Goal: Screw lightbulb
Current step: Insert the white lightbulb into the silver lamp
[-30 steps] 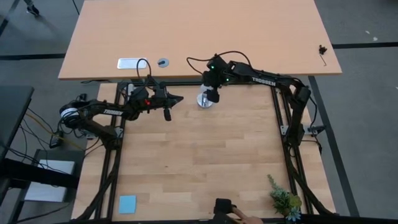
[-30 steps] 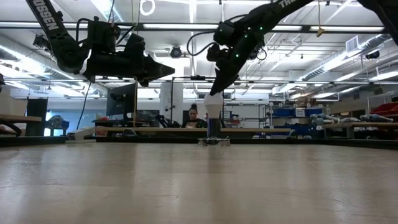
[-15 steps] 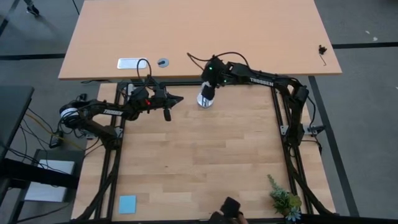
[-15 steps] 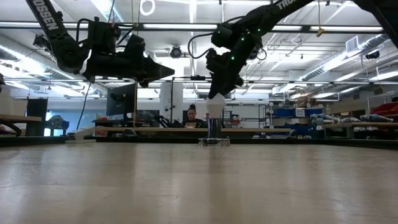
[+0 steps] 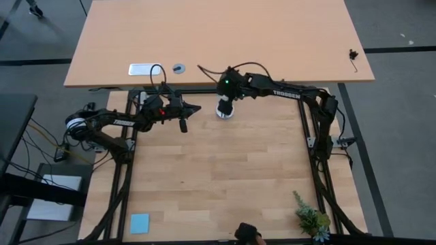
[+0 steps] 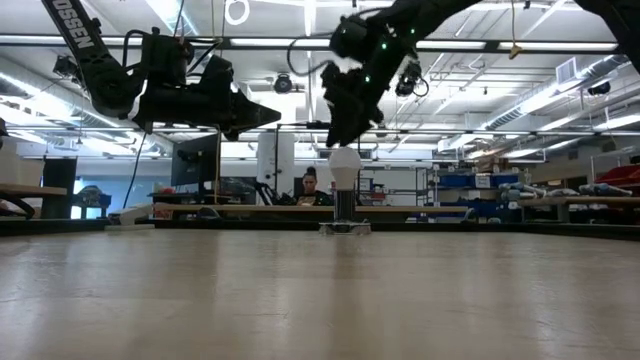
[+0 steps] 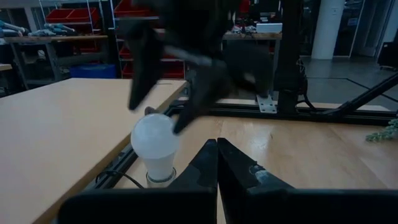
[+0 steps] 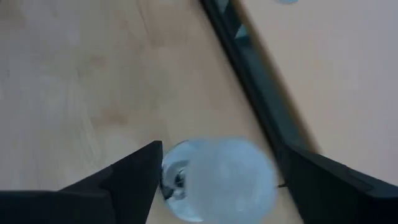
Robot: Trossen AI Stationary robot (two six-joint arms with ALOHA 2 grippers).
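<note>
The white lightbulb (image 6: pixel 345 166) stands upright with its base in the round silver socket disc (image 6: pixel 345 229) at the table's far middle; it also shows in the high view (image 5: pixel 223 110). My right gripper (image 6: pixel 338 135) is open just above it. In the right wrist view its fingers (image 8: pixel 134 171) stand on either side of the bulb's top (image 8: pixel 221 177); no touch shows. My left gripper (image 5: pixel 196 109) is shut and empty. It hovers level to the left of the bulb and points at it (image 7: pixel 155 140).
A second light wooden table (image 5: pixel 286 41) lies beyond the far edge, with a white plate (image 5: pixel 141 69) on it. A blue pad (image 5: pixel 139 222) lies near left and a small plant (image 5: pixel 311 221) near right. A person's hand (image 5: pixel 248 235) shows at the near edge.
My right gripper, which was down over the bulb's top, has turned at the wrist, risen off it and shifted slightly toward the near left. The bulb's whole top now shows in the low view and it stays upright in the socket.
</note>
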